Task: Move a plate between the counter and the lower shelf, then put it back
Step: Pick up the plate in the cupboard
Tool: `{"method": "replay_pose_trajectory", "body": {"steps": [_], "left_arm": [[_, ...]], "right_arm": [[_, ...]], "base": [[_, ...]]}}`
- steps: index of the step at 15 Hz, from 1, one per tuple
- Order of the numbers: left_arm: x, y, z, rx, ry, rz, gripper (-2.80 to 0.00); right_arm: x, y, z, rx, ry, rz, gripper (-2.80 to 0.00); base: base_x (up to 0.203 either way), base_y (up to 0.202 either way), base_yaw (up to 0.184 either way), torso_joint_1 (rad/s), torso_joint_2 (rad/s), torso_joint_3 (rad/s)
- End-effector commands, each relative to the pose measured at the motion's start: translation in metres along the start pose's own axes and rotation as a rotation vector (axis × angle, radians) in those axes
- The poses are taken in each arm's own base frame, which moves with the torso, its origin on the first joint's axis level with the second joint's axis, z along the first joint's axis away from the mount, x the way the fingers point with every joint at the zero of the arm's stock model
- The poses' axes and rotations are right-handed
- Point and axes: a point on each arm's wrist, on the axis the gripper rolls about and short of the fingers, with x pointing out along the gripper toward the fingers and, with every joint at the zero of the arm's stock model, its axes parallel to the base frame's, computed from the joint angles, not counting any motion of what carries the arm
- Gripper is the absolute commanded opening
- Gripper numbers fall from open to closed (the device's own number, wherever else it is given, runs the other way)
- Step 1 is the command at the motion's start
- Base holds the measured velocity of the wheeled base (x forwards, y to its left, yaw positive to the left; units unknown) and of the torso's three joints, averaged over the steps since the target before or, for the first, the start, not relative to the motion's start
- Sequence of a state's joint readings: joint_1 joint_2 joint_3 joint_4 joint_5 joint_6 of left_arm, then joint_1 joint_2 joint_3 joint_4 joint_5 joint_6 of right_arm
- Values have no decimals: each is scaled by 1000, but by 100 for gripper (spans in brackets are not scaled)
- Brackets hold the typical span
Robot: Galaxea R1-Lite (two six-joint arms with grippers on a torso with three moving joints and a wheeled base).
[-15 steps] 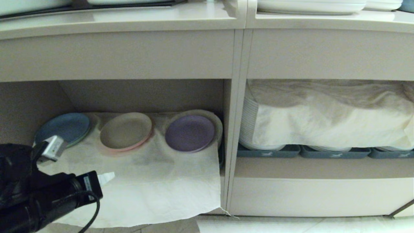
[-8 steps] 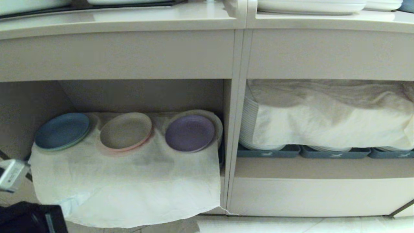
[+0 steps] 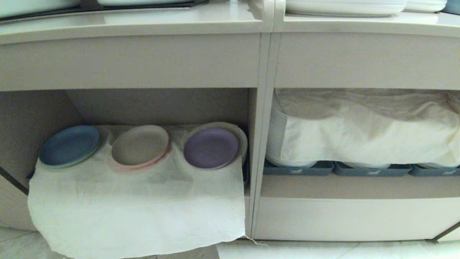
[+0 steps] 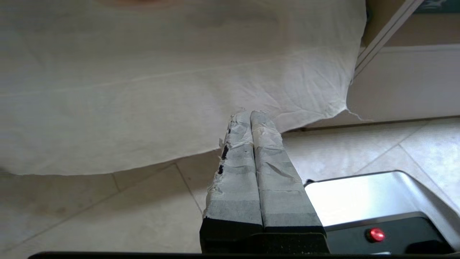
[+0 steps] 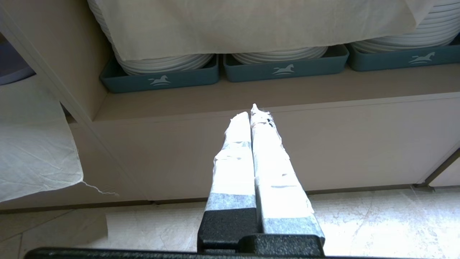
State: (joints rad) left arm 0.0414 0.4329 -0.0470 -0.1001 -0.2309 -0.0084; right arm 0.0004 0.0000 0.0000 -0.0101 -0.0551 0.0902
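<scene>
Since the earlier frames the left arm has been drawn down and out of the head view, so the white cloth [image 3: 136, 212] hanging from the lower shelf [image 3: 161, 108] is now seen whole. The left gripper [image 4: 251, 114] is held low over the tiled floor [image 4: 107, 216], just before the cloth's hanging edge; its fingers [image 4: 235, 169] are pressed together and nothing is held. The right gripper [image 5: 253, 111] is parked before the neighbouring niche with the blue-grey trays [image 5: 161, 81], likewise closed and empty. The plate [image 3: 211, 148] is seen lying flat on a stack at the right end of the lower shelf, above and beyond the left gripper. Being round, it offers no long axis. The left gripper is judged the nearer. The tabletop [image 3: 143, 21] lies higher still.
</scene>
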Motion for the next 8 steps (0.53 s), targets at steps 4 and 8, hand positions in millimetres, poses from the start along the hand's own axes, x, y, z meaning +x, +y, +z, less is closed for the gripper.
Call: {"method": "replay_pose_trajectory", "body": {"steps": [4,8], "left_arm": [[-13,-2,-11,40,-116,97,-280],[-12,0,-11,93,-153,158,-280]], "right_arm": [[0,0,0,0,-1,0,-280],[0,0,0,0,-1,0,-280]], "base": [[0,0,0,0,0,0],[0,0,0,0,0,0]]}}
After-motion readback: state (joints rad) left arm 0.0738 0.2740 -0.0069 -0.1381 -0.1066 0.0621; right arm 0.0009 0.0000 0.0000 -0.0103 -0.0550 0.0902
